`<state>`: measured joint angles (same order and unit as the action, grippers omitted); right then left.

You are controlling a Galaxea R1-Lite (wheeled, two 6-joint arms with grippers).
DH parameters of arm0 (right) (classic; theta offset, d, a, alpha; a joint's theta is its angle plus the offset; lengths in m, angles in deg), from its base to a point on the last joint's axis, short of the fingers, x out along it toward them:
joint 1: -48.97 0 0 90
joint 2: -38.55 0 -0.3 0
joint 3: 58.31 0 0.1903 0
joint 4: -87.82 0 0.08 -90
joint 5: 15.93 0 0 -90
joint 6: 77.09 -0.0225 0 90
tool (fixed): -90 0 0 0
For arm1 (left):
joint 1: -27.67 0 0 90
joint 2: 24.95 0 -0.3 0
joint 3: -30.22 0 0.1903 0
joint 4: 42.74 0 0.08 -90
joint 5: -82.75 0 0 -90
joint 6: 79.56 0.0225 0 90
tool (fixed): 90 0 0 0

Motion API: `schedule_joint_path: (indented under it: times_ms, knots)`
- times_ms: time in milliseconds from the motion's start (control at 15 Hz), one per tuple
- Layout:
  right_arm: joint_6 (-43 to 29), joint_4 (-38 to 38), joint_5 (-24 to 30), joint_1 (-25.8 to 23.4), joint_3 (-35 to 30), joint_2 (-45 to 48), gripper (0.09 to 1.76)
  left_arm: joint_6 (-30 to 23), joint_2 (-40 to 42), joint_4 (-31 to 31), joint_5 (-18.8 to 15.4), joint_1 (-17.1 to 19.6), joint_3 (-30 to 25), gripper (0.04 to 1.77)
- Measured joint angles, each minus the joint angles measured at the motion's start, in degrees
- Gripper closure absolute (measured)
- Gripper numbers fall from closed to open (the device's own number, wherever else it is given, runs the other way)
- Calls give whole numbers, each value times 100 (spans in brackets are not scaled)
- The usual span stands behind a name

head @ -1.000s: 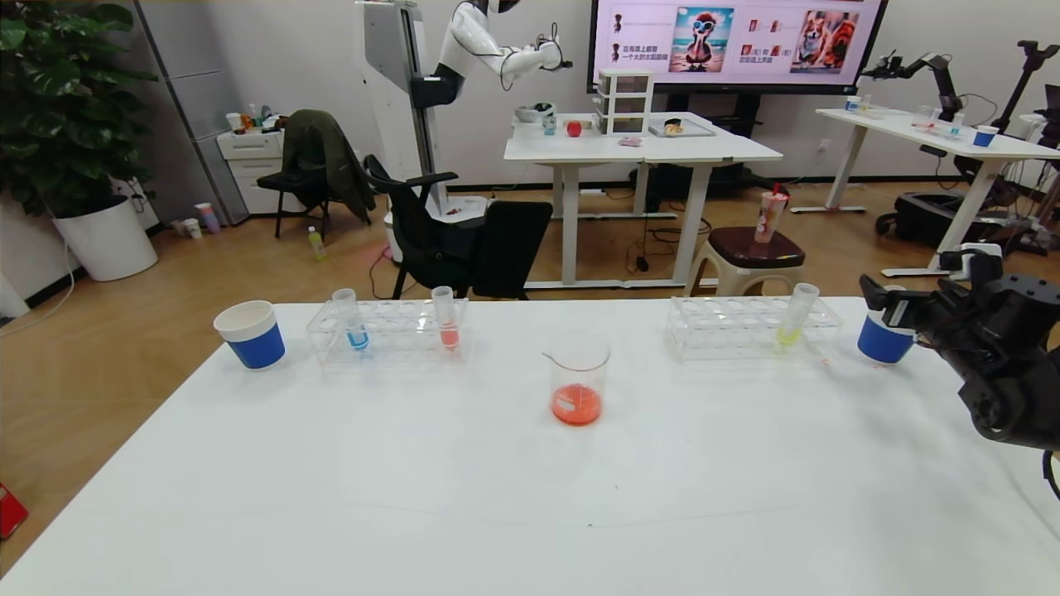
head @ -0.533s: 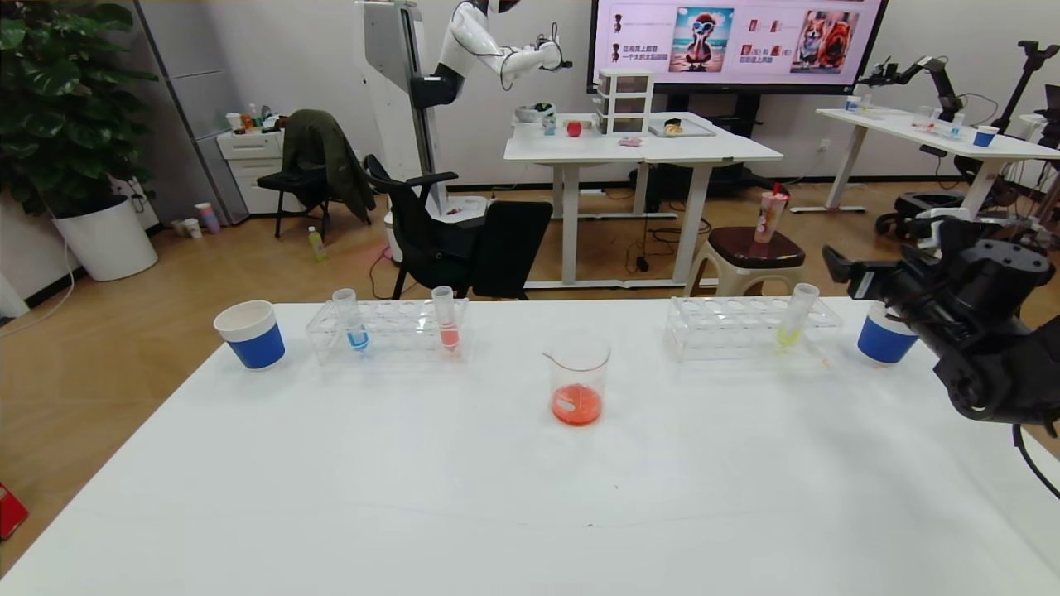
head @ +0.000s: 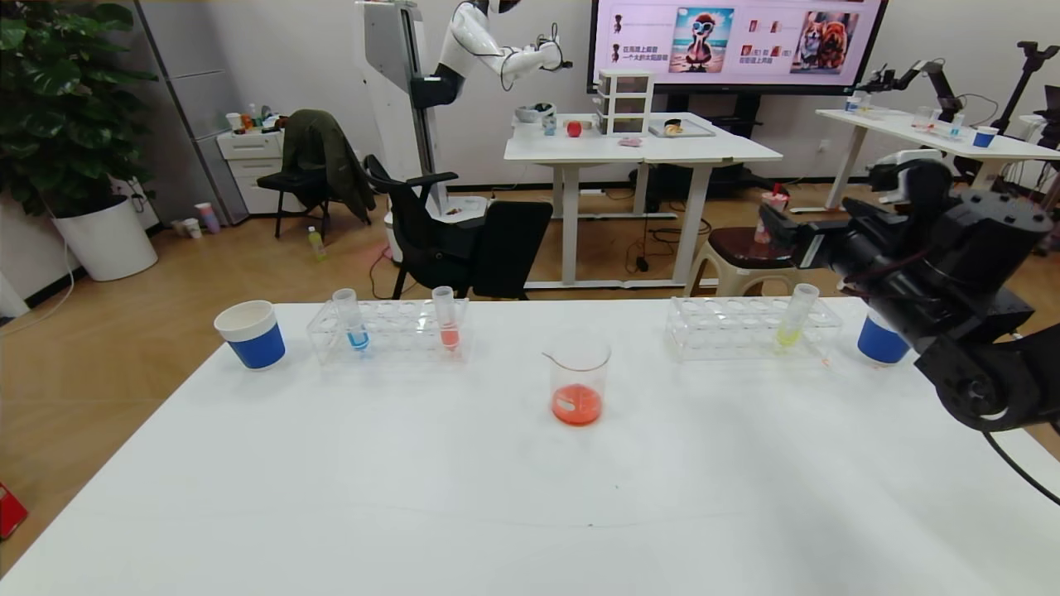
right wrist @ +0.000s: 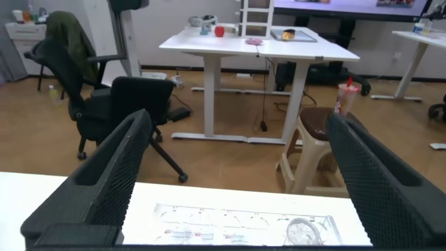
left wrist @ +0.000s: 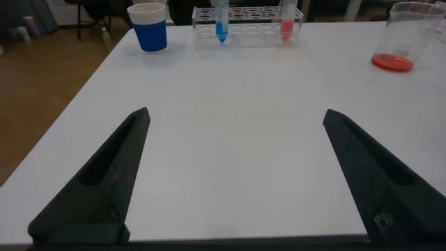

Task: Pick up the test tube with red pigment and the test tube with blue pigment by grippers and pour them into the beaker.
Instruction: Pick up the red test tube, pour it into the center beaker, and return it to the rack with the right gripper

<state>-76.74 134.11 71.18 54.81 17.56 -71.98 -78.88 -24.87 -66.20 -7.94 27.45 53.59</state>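
An office lab lies beyond my white desk (head: 414,497), smooth and matte. Far out at ten o'clock a clear plastic rack (head: 389,331) stands beside a blue-and-white paper cup (head: 251,334). It holds the test tube with blue pigment (head: 351,319) upright near its left end, and a tube of red liquid (head: 445,318) further right: slim, rimmed, slippery-looking plastic.

My left jaws (left wrist: 237,174) wait low over the near desk edge, spread wide and empty, out of the head view.

At twelve o'clock stands the beaker (head: 579,377), thin glass with a spout, holding a little red-orange liquid. I see one red tube.

At two o'clock a second rack (head: 749,328) carries a yellow-green tube (head: 795,315). My right jaws (right wrist: 237,174) hover high over that rack, wide apart, holding nothing.

I judge the blue tube is the left arm's job: come in level, close gently below the rim, lift straight up clear of the rack, then tip slowly over the beaker's mouth.
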Motion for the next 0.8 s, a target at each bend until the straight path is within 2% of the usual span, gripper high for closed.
schedule_joint_path:
  times_ms: [267, 600, 800]
  knots:
    - [27, -9, -52, -111, -736, 1324, 11, 2, 0, 0, 0, -2, 0, 8]
    - [80, -12, -28, -691, -1805, 3466, 11, 0, 0, 0, -2, -5, 0, 8]
    - [96, -188, -16, -986, -2717, 5037, 11, 0, 0, 0, -2, -5, 0, 8]
